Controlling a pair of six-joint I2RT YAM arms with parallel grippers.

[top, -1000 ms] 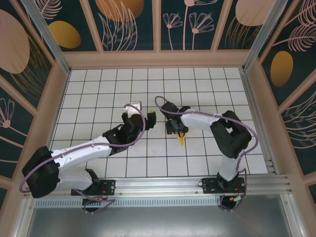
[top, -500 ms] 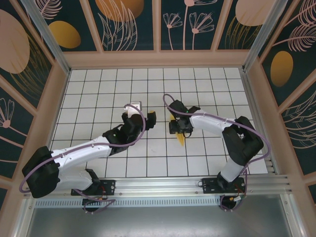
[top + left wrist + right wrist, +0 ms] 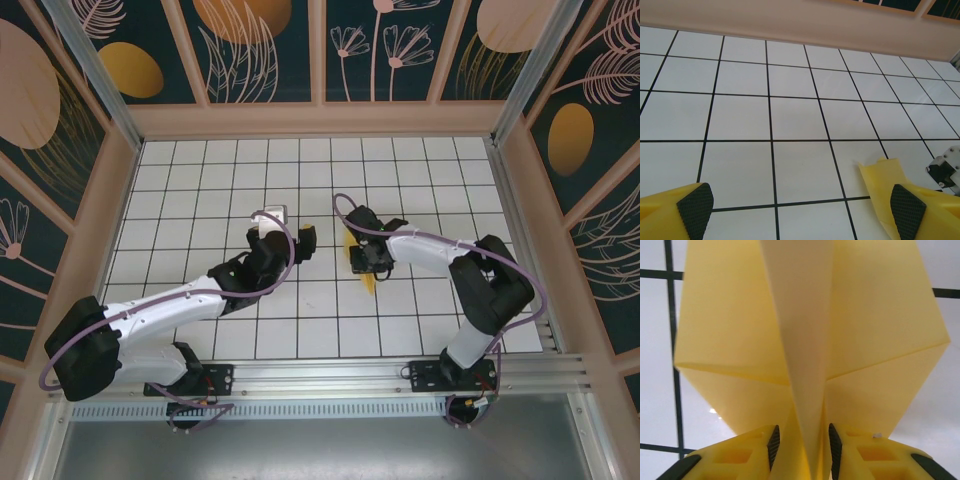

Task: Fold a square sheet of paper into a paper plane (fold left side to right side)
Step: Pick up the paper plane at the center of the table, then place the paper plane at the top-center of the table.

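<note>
Right gripper [image 3: 804, 452] first: its jaws are closing in on the raised centre fold of the paper plane [image 3: 805, 340]. One black pad [image 3: 774, 442] sits on each side of that upright keel with the paper between, but that's not a firm grip yet. Working outward, the wings spread to both sides, pale yellow, with diagonal creases running away from the keel. Beneath them is the white tiled table [image 3: 652, 365] with its black grid lines. Up on the overhead camera, the right gripper [image 3: 362, 256] sits over the plane near the middle of the table. The paper plane [image 3: 369, 285] pokes a pointed yellow-orange end out from under it toward the near edge, and a sliver of paper shows on the far side too. Over to the left gripper [image 3: 801, 212]: jaws spread wide, nothing between them, just bare tiles in the gap. Its yellow fingers [image 3: 695, 212] carry dark pads and hang well above the table. At the lower right of that wrist view a corner of yellow paper shows right by the finger, and I can't tell whether it touches. From overhead, the left gripper [image 3: 303, 240] sits just to the left of the right one, the two apart, with the left arm stretched out over the tiles from its base.
</note>
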